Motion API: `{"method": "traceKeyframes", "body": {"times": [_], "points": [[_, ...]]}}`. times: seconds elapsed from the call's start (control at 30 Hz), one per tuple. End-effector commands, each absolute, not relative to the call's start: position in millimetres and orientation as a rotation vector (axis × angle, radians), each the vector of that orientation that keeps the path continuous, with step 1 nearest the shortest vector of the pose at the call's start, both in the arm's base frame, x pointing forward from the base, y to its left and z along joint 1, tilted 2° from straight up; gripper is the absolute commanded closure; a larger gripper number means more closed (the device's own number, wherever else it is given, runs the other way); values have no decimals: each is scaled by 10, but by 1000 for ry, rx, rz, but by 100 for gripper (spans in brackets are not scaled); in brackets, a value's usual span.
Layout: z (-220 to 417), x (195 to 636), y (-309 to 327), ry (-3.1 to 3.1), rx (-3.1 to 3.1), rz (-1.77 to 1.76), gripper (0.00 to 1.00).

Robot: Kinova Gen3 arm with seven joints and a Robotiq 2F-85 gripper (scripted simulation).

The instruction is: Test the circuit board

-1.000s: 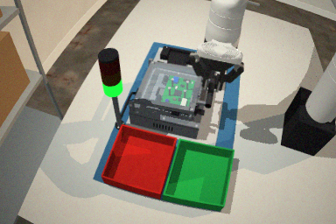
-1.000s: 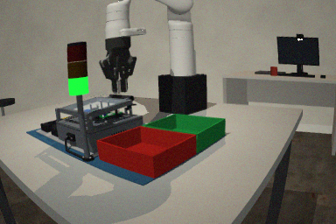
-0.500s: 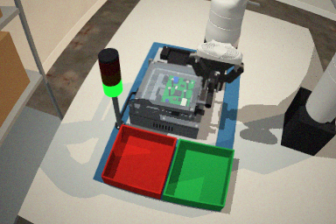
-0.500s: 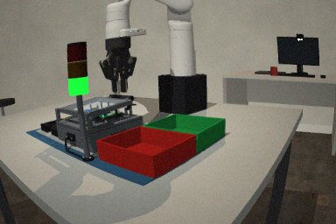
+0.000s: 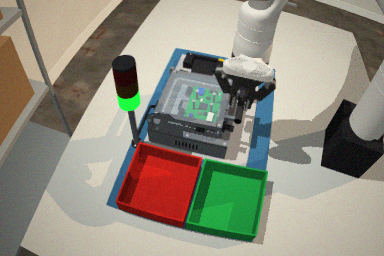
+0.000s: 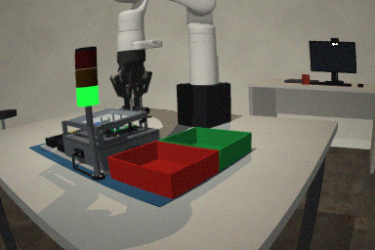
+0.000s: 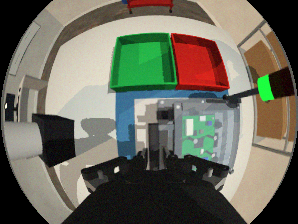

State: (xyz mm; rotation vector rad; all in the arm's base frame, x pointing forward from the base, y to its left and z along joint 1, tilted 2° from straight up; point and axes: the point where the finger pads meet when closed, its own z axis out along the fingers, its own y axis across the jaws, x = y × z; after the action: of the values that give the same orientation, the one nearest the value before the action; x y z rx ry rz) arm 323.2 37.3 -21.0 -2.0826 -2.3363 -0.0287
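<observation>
Green board (image 5: 205, 104) inside lidded tester (image 5: 192, 113); red bin (image 5: 160, 184), green bin (image 5: 227, 199) bare; jaws narrow, empty.

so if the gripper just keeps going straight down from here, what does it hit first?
Most likely the black latch hardware on the tester's side nearest the arm, beside the closed clear lid. The gripper points down just off the lid's edge, fingers narrow and empty. Depth is unclear, so it may clip the lid frame.
</observation>
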Motion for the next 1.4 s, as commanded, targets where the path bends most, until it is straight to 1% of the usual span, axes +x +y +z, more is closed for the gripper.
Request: {"method": "traceKeyframes", "body": {"times": [0.0,0.67,0.7,1.37], "points": [[-260,3200,413,-2330,-2077,-32,74],[-265,3196,414,-2334,-2070,-30,74],[-265,3196,414,-2334,-2070,-30,100],[-265,3196,414,-2334,-2070,-30,100]]}}
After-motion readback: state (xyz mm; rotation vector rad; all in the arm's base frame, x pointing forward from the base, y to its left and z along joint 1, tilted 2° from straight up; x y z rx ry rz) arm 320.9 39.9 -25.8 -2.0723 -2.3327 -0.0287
